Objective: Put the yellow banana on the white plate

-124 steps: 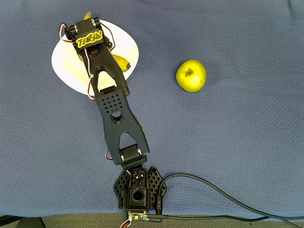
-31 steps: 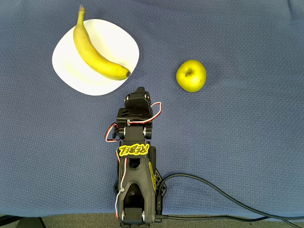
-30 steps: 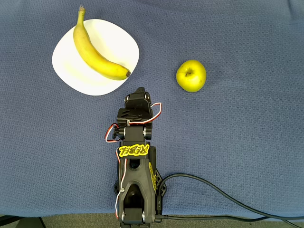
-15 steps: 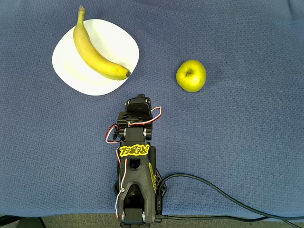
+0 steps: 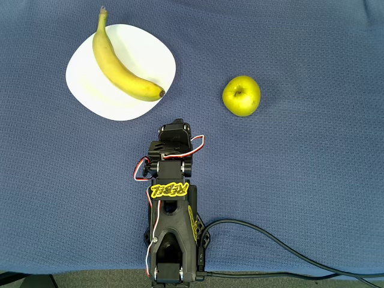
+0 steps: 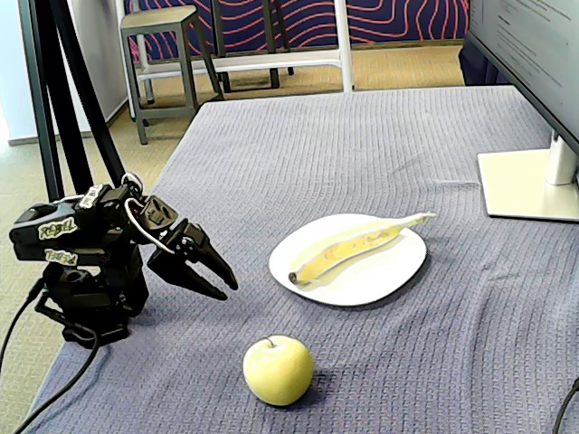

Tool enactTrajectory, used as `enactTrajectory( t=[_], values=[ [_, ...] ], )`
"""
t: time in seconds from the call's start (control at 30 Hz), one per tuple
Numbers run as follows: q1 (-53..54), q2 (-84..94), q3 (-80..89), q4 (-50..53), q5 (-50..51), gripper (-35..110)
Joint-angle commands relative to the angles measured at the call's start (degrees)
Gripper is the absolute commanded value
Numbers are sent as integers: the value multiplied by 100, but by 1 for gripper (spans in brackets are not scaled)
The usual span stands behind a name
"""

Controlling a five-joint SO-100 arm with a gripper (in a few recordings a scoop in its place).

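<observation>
Beyond my pincer (image 6: 222,282) the worktop, draped in ribbed navy-blue cloth (image 6: 362,154), runs toward a tan floor (image 6: 109,154). There stand a grey metal stool (image 6: 163,54) and a white frame before a dark wall hanging with pink wavy lines (image 6: 398,18). Far across from my pincer sits a pale monitor base (image 6: 525,185).
</observation>
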Motion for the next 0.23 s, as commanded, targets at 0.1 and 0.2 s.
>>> enactTrajectory(
  t=[0.1,0.2],
  values=[
    [-35,26,-26,-9,0,0],
    [-26,26,-26,-9,26,0]
  ],
)
